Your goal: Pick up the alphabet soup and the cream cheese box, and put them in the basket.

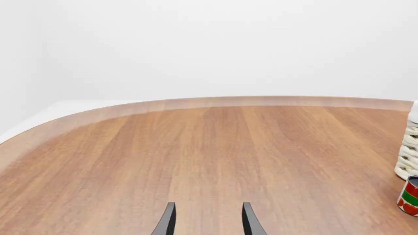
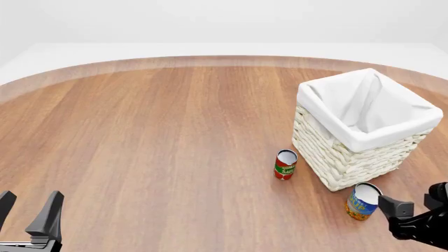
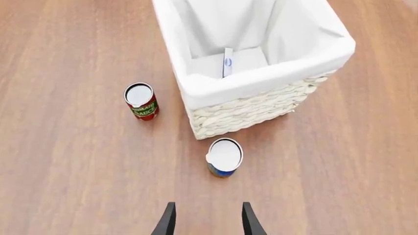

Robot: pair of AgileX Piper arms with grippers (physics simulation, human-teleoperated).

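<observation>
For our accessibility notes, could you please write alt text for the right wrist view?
An open right gripper hovers above the upright alphabet soup beside the basket, whose liner holds the cream cheese box; a red and green can stands nearby.

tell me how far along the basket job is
Half done, it seems: the cream cheese box lies inside the basket. Nothing is in hand; the right gripper and left gripper are both open. The soup can stands on the table beside the basket.

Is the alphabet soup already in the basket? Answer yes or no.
No: the alphabet soup stands upright on the table outside the basket.
</observation>
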